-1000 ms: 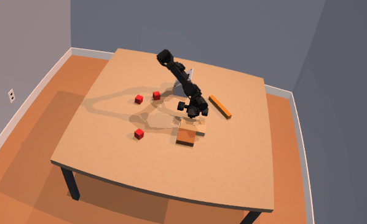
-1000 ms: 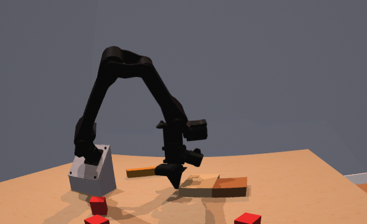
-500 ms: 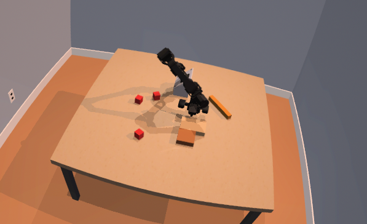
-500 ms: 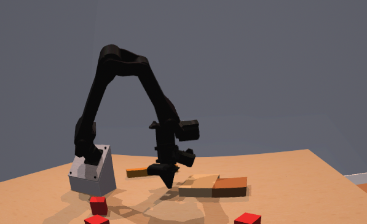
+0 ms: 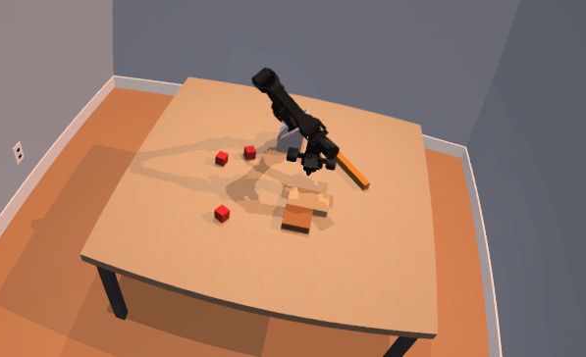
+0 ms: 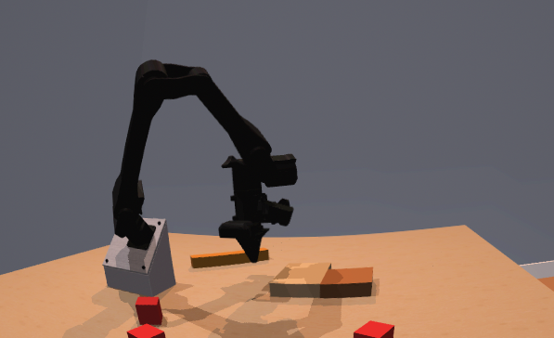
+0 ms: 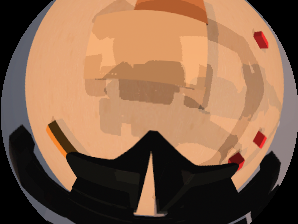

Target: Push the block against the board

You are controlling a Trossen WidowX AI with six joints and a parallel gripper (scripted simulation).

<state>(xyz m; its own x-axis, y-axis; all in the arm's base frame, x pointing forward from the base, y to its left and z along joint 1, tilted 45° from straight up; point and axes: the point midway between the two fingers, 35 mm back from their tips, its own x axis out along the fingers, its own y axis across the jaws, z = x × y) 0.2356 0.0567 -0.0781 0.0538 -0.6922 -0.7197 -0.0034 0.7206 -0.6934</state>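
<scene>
gripper (image 6: 253, 258) was fully closed on nothing, hanging off the desk surface. square block (image 6: 347, 280) sat flush against the board (image 6: 299, 279), 1 side touching, near edges looking level, toward the middle of the desk. both lay ahead of the fingertips, apart from them. judged: push done, only retreat left.
</scene>
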